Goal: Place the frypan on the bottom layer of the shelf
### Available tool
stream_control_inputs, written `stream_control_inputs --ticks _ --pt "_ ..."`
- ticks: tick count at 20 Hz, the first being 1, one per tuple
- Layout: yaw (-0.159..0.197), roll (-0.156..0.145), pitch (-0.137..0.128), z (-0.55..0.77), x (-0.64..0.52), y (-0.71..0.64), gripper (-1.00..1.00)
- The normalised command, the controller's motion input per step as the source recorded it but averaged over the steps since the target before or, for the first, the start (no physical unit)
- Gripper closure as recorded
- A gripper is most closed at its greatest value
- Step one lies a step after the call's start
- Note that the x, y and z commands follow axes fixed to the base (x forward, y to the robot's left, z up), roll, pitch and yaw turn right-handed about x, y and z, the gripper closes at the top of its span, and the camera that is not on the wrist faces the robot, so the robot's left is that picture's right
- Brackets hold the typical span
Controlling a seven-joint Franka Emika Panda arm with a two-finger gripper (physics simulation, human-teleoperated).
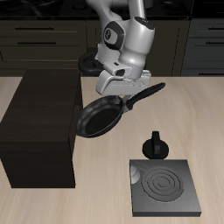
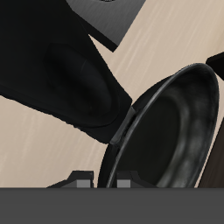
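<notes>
Leftmost, the shelf [image 1: 42,127] stands as a dark block with a flat top. Just beside its upper edge, at about 3 o'clock from it, the frypan [image 1: 98,117] hangs tilted above the table [image 1: 105,188], its handle [image 1: 144,93] running toward 2 o'clock past the gripper [image 1: 122,86], which is clamped on the pan's rim. Farther along, the stove's control knob [image 1: 156,146] sits at 12 o'clock from the square ringed plate [image 1: 163,186]. The wrist view shows the frypan's rim [image 2: 140,114] at a slant.
</notes>
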Motion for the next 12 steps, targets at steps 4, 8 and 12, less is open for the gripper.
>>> stream_control_inputs --ticks 4,8,12 --pt "0.036 -0.041 0.01 -0.13 0.23 -0.22 1.0" --pt "0.022 -0.03 0.024 -0.15 0.18 -0.14 1.0" --pt "0.036 -0.027 0.011 -0.15 0.19 -0.1 1.0"
